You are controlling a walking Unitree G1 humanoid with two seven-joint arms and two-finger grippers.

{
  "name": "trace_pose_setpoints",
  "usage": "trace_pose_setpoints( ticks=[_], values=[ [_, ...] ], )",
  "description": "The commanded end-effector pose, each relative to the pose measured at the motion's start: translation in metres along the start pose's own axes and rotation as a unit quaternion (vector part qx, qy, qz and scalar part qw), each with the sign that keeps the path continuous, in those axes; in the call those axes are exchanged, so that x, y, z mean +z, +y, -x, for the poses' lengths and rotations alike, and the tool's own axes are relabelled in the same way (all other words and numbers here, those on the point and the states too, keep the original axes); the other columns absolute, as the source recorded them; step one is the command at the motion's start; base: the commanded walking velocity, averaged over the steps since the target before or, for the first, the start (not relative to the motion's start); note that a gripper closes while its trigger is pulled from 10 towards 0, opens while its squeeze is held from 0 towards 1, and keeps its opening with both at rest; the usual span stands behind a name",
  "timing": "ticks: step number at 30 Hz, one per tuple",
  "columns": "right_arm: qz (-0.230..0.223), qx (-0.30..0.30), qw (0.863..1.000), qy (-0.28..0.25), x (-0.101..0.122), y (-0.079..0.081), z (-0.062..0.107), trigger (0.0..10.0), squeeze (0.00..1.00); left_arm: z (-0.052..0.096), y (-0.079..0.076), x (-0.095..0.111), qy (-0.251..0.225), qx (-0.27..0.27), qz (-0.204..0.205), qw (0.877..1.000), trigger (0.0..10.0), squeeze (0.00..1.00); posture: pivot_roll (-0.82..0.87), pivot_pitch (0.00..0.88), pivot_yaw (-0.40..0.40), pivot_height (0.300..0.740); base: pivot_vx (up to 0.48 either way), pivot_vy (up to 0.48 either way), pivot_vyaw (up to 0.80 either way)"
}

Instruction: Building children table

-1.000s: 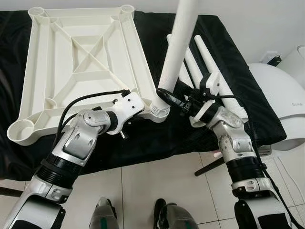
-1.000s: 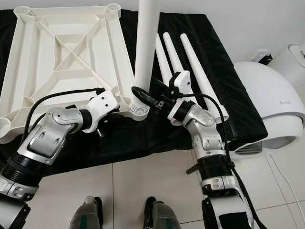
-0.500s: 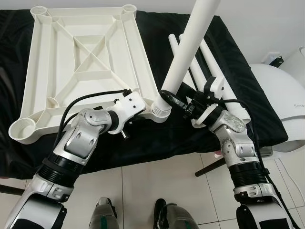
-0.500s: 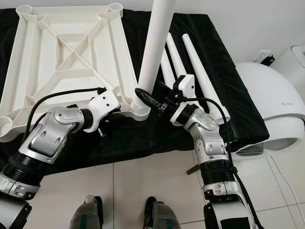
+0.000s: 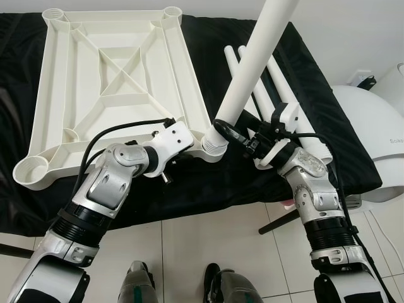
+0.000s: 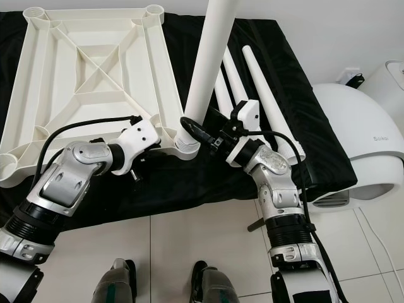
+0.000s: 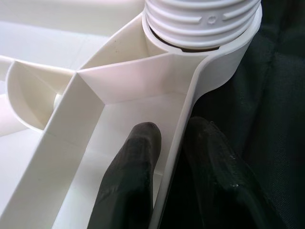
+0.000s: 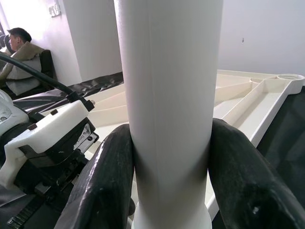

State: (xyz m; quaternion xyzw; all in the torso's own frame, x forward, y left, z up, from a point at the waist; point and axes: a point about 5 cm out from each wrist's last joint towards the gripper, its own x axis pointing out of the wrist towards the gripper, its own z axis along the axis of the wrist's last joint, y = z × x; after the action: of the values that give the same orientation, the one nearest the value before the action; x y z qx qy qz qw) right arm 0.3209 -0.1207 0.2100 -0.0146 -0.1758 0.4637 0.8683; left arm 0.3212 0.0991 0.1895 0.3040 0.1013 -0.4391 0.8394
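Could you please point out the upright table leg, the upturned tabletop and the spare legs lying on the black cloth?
table leg (image 5: 249, 72), left eye view, mid-shaft.
tabletop (image 5: 115, 76), left eye view, central cross ribs.
spare legs (image 6: 265, 98), right eye view, shaft of the outermost one.

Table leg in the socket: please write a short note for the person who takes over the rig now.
Right pincer: shut on the table leg, which stands tilted in the near-right corner socket.
Left pincer: shut on the tabletop rim beside that socket.
Done: one leg placed; how far its thread is in is unclear.
Left: three spare legs lie on the black cloth.
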Motion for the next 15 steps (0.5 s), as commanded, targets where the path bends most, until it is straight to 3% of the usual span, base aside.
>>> trace_pose_setpoints(
  ticks=[1, 15],
  values=[
    [-0.040, -0.003, 0.997, 0.064, -0.0293, 0.0081, 0.0089, 10.0, 0.00, -0.0011, 0.0046, 0.0120, -0.021, 0.037, -0.024, 0.999, 10.0, 0.00, 0.09, 0.203, -0.061, 0.740, 0.000, 0.000, 0.00],
    [-0.046, -0.019, 0.997, 0.064, -0.0333, 0.0138, 0.0025, 10.0, 0.00, 0.0000, 0.0047, 0.0128, -0.021, 0.040, -0.024, 0.999, 10.0, 0.00, 0.10, 0.213, -0.064, 0.740, 0.000, 0.000, 0.00]
  ],
)
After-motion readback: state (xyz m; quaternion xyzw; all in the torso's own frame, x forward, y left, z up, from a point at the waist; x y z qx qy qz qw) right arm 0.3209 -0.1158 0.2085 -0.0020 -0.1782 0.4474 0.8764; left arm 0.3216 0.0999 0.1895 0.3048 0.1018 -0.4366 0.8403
